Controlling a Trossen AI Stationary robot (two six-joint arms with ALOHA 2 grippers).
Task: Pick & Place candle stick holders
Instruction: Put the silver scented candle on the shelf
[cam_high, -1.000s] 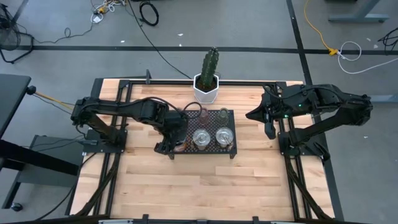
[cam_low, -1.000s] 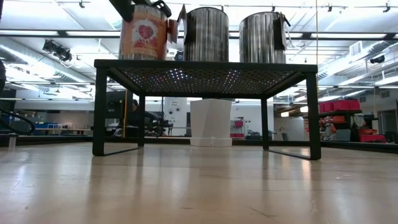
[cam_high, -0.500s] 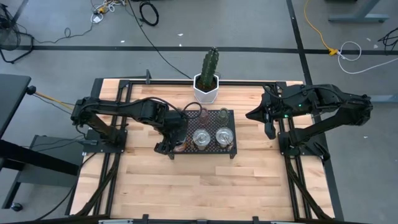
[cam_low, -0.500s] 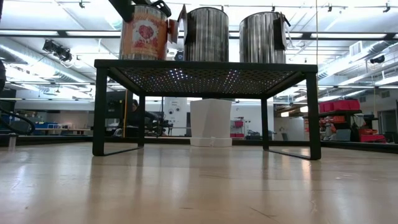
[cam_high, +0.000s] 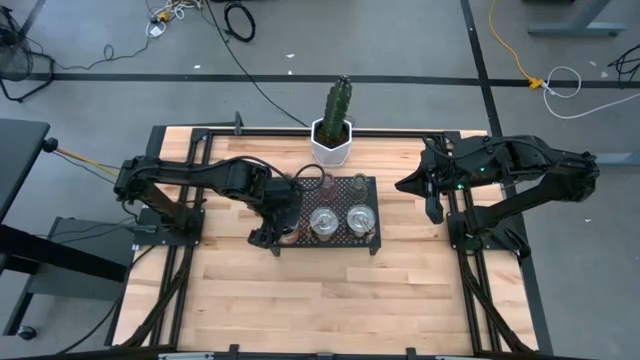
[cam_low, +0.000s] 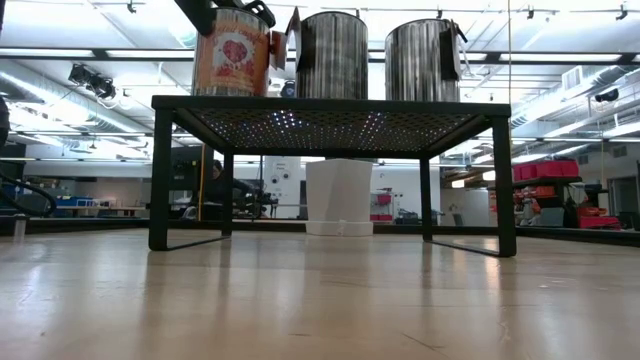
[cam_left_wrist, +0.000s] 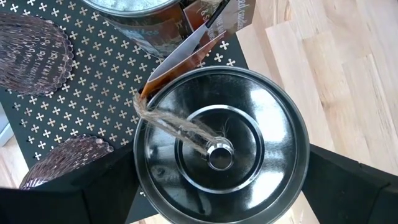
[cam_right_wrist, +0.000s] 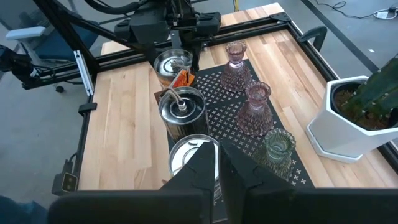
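Observation:
A black mesh tray (cam_high: 374, 243) stands mid-table. On its near row stand three silver candle stick holders (cam_high: 323, 222) (cam_high: 360, 220), the leftmost one (cam_left_wrist: 219, 155) with a twine loop and an orange tag. Three tinted glass holders (cam_right_wrist: 235, 62) (cam_right_wrist: 255, 109) (cam_right_wrist: 278, 146) stand on the far row. My left gripper (cam_high: 283, 232) hangs open, pointing steeply down over the leftmost silver holder, one finger (cam_left_wrist: 62, 193) on each side of it. That holder's base rests on the tray (cam_low: 232, 60). My right gripper (cam_right_wrist: 217, 168) is shut, raised to the right of the tray. My left gripper's fingers come from above and flank the round wall of the leftmost silver holder (cam_left_wrist: 143, 186). The holder's lid hides their inner faces, so I cannot tell whether they touch it. The holder stands upright on the tray.
A white hexagonal pot with a cactus (cam_high: 333, 140) stands just beyond the tray's far edge. Bare wooden tabletop (cam_high: 330, 300) lies in front of the tray and to both its sides. Black frame rails (cam_high: 470, 280) run along the table's edges.

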